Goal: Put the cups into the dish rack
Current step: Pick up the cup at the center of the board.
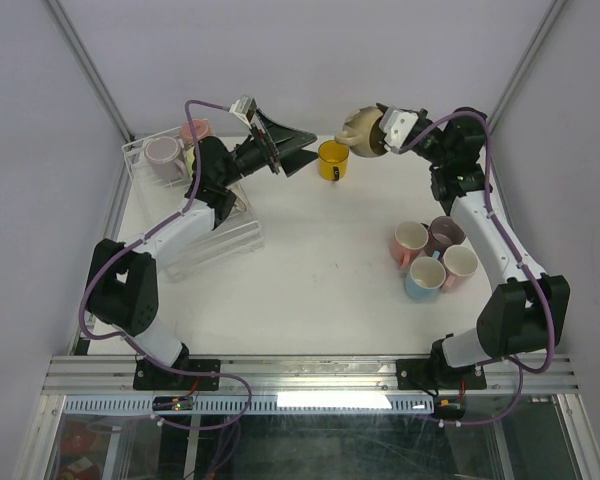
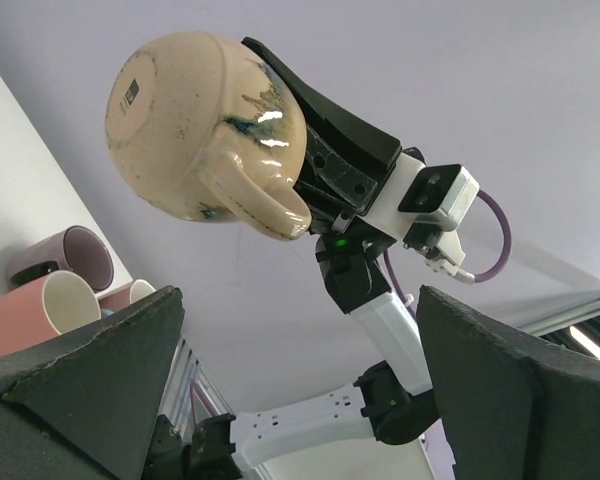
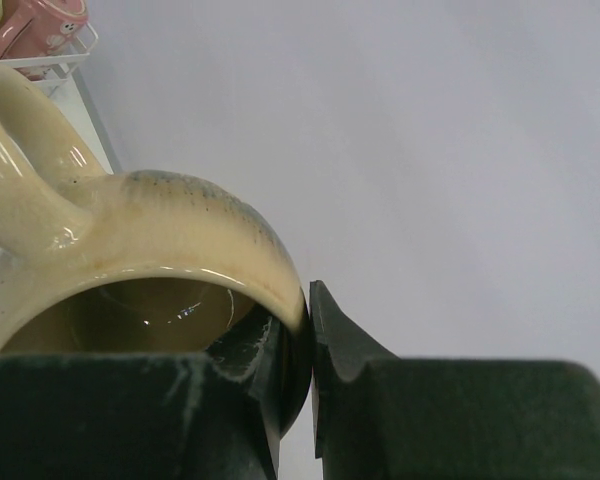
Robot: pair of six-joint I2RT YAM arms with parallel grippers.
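My right gripper (image 1: pixel 378 133) (image 3: pixel 308 350) is shut on the rim of a beige cup (image 1: pixel 358 128) (image 2: pixel 205 125) (image 3: pixel 130 250), one finger inside and one outside. It holds the cup in the air at the far middle, handle toward the left arm. My left gripper (image 1: pixel 298 155) (image 2: pixel 300 390) is open and empty, facing that cup a short way off. A yellow cup (image 1: pixel 332 160) stands on the table between them. The clear dish rack (image 1: pixel 225 240) lies at the left under my left arm.
A white wire basket (image 1: pixel 132 160) (image 3: pixel 68 55) at the far left holds a lilac cup (image 1: pixel 163 158) and a pink cup (image 1: pixel 195 130) (image 3: pixel 35 20). Several cups (image 1: pixel 411 241) (image 2: pixel 40 310) cluster on the right beside the right arm. Grey walls close in behind.
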